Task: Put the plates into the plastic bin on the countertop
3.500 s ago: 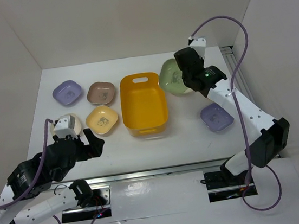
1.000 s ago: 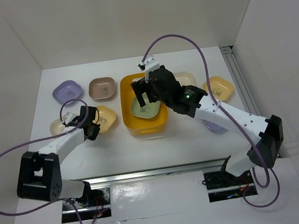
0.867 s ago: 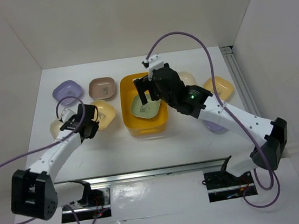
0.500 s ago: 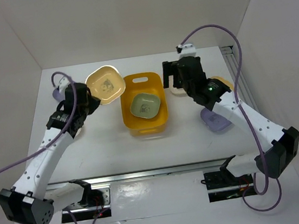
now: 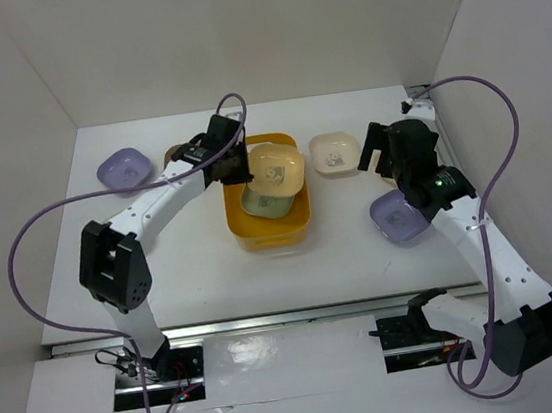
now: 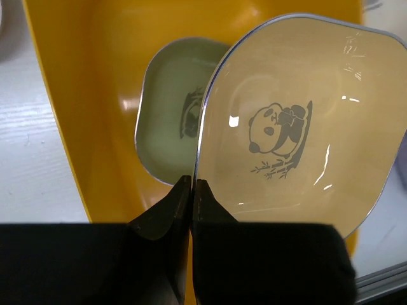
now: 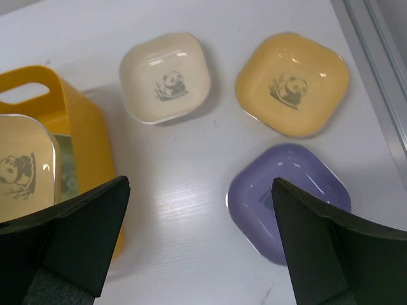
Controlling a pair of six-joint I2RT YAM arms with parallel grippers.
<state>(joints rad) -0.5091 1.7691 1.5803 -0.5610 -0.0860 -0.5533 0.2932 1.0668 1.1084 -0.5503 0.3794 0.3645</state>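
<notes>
I am gripping the yellow plate (image 6: 299, 140) by one rim, with the left tool (image 6: 191, 190) pinched tight on that thin edge. I judge the rim to be the only purchase a shallow dish offers. I am hanging it over the plastic bin (image 5: 243, 226), above the green plate (image 6: 168, 121) lying flat on the bin floor, so that on release it should land inside the walls.

The right tool (image 7: 198, 210) is hovering with its fingers spread wide and nothing between them. It is above the cream plate (image 7: 165, 77), the second yellow plate (image 7: 292, 82) and the lavender plate (image 7: 289, 200), all resting hollow-up on the worktop (image 5: 193, 267). I take it to be waiting for its next pick.

The held plate is tilting, its panda face turned up and out from the tool and its free edge reaching across the bin. Being a rounded square, it has no real long axis. The bin's long axis is running near to far, with the handle slot at the far end.
</notes>
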